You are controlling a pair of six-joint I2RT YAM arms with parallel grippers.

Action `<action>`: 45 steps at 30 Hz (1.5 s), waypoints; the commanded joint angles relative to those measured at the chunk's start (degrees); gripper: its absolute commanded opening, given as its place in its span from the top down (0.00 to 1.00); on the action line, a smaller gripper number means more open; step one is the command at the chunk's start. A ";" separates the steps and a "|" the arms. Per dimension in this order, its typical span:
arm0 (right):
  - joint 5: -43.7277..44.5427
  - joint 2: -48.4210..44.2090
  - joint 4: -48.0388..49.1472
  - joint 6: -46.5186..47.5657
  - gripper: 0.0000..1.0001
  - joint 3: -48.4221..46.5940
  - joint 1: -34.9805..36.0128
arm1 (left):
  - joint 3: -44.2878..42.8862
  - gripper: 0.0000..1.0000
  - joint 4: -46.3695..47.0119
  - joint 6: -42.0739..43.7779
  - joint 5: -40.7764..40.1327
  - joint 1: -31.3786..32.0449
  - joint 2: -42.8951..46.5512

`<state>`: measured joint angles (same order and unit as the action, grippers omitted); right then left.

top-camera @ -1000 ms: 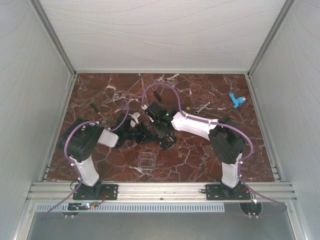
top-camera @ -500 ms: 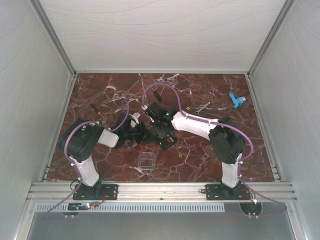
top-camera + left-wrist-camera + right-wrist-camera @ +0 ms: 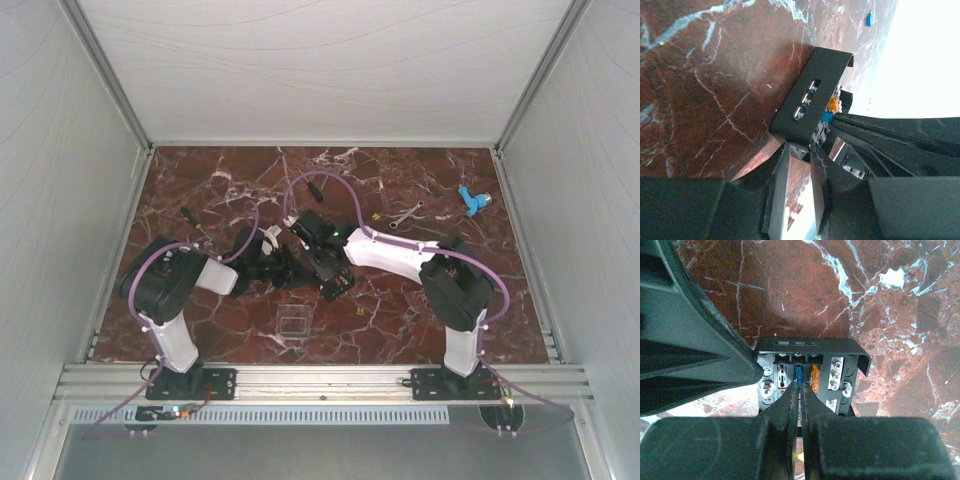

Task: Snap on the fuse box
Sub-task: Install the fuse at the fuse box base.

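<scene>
Right wrist view: the right pincer (image 3: 800,386), clenched empty, has its tips at a blue fuse (image 3: 799,374) in the fuse box (image 3: 810,345). The left pincer (image 3: 799,150) grasps the fuse box's edge, near the tabletop's (image 3: 400,310) middle.

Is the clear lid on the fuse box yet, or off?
Off. The clear lid lies alone on the table, apart from the fuse box, whose fuses and screws show uncovered.
</scene>
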<state>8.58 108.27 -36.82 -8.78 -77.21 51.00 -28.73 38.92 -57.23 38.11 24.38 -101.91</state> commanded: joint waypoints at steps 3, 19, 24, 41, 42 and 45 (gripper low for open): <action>-2.45 2.92 -12.15 -0.12 1.00 5.84 0.76 | -0.85 0.77 0.22 0.90 -0.32 0.16 1.60; -3.20 18.08 -8.23 1.00 1.00 0.77 0.45 | -0.76 0.77 0.04 1.20 -0.62 0.40 1.84; -5.47 15.08 -4.84 0.61 1.00 0.93 0.31 | -0.71 0.77 -0.30 1.24 -0.68 0.40 2.38; -5.79 -21.52 -1.28 -3.25 0.67 8.53 -6.19 | -4.17 0.63 -8.89 4.99 -4.53 0.40 8.78; -5.80 -22.62 -1.10 -3.66 0.65 9.69 -7.85 | -4.34 0.60 -9.99 5.68 -5.27 0.40 9.68; -5.82 -25.17 -0.61 -4.61 0.59 13.02 -13.09 | -4.53 0.49 -13.72 7.95 -7.42 0.40 12.77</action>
<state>2.68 85.30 -37.78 -11.07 -68.18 43.24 -30.59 29.19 -53.10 34.04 24.56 -93.27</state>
